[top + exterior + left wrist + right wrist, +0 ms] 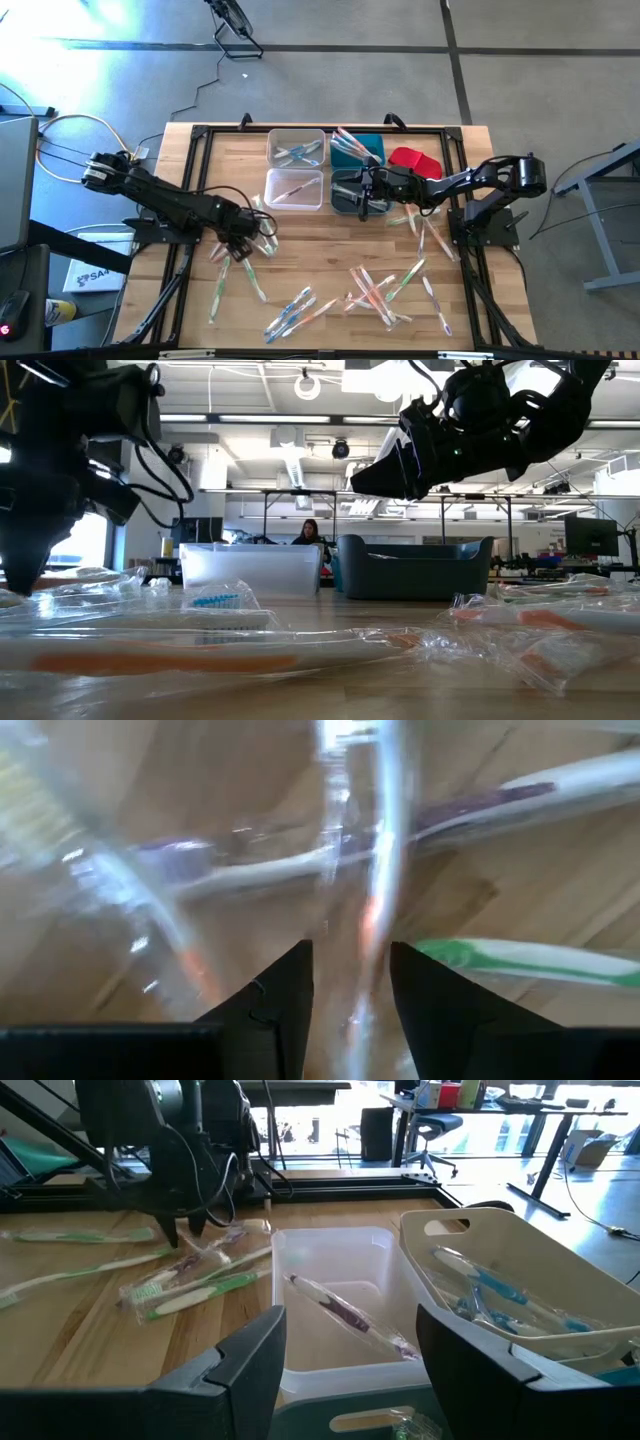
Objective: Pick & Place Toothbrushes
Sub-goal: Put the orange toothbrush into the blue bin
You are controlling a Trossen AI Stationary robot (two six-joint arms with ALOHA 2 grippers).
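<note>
Wrapped toothbrushes lie scattered flat on the wooden table (320, 250), in loose groups at the left (240, 275), near the front (295, 312) and to the right (380, 288). My left gripper (240, 248) points straight down over the left group, low to the table. In the left wrist view its fingers (350, 1010) are open and stand on either side of a clear-wrapped toothbrush (375, 900); I cannot tell whether they touch it. My right gripper (365, 190) hangs open and level above the bins and holds nothing (350, 1370).
Four bins stand at the far middle: two clear ones (296, 147) (293, 188), a teal one (358, 148) and a dark one (350, 195), each with one or more toothbrushes inside. A red piece (415, 160) lies beside them. Black frame rails (190, 190) border the table.
</note>
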